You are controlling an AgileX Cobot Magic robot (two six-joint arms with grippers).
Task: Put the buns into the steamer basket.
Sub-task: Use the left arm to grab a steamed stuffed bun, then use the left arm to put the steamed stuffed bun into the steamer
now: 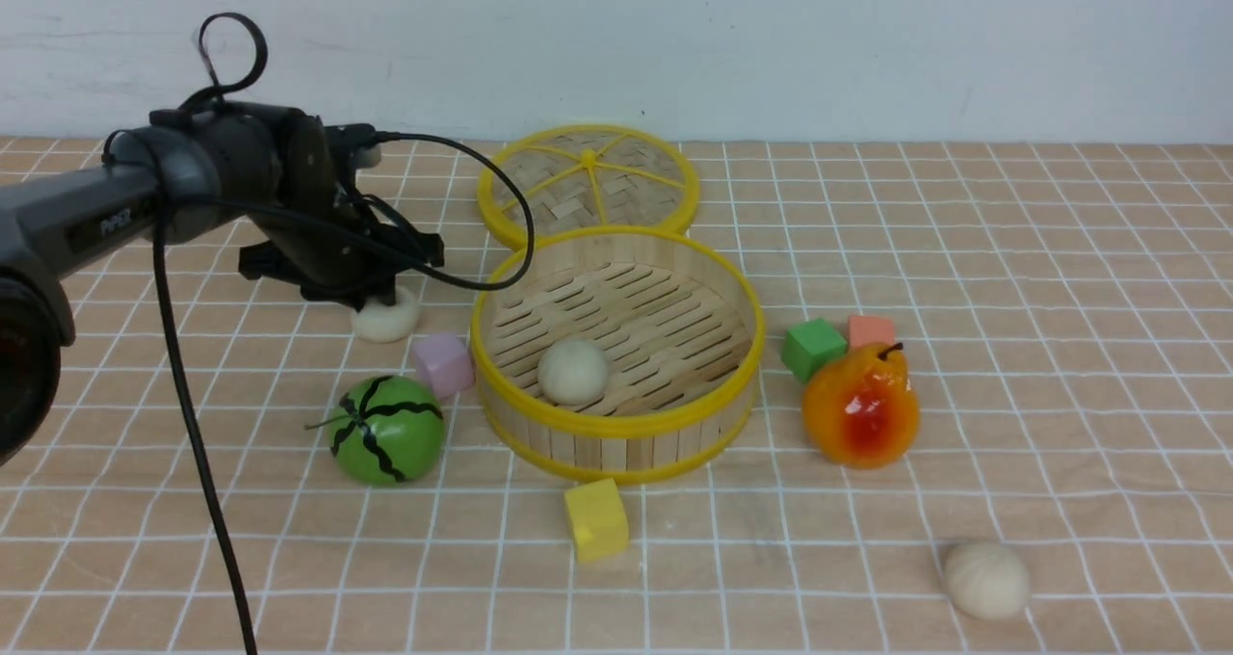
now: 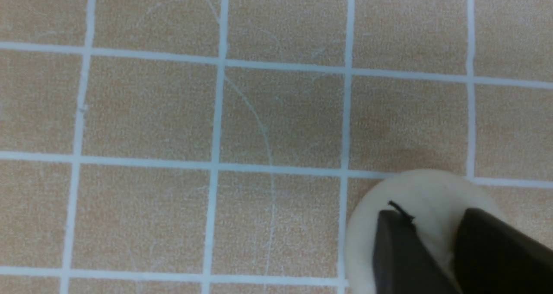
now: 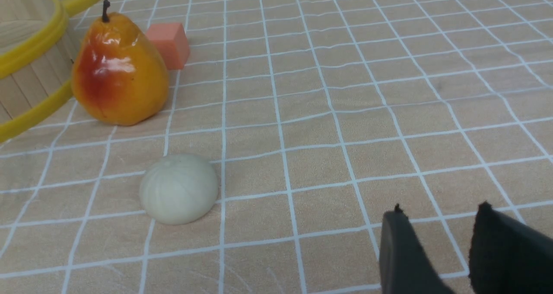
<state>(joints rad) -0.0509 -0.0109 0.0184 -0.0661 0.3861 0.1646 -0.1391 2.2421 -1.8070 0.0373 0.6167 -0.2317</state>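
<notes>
Three cream-white buns are in view. One bun (image 1: 385,320) (image 2: 414,190) lies on the cloth left of the steamer basket (image 1: 616,426), and my left gripper (image 1: 380,299) (image 2: 432,216) comes down on it from above, jaws part open and closing around its top. A second bun (image 1: 572,371) rests on the basket's slatted floor. The third bun (image 1: 985,578) (image 3: 179,188) sits on the cloth at the front right. My right gripper (image 3: 440,209) shows only in the right wrist view, open and empty, apart from that bun.
The woven lid (image 1: 588,178) lies behind the basket. A green watermelon ball (image 1: 387,431) and pink cube (image 1: 443,364) sit left of the basket, a yellow cube (image 1: 595,518) in front. Right of it are a green cube (image 1: 812,347), orange cube (image 1: 872,329) and pear (image 1: 860,406).
</notes>
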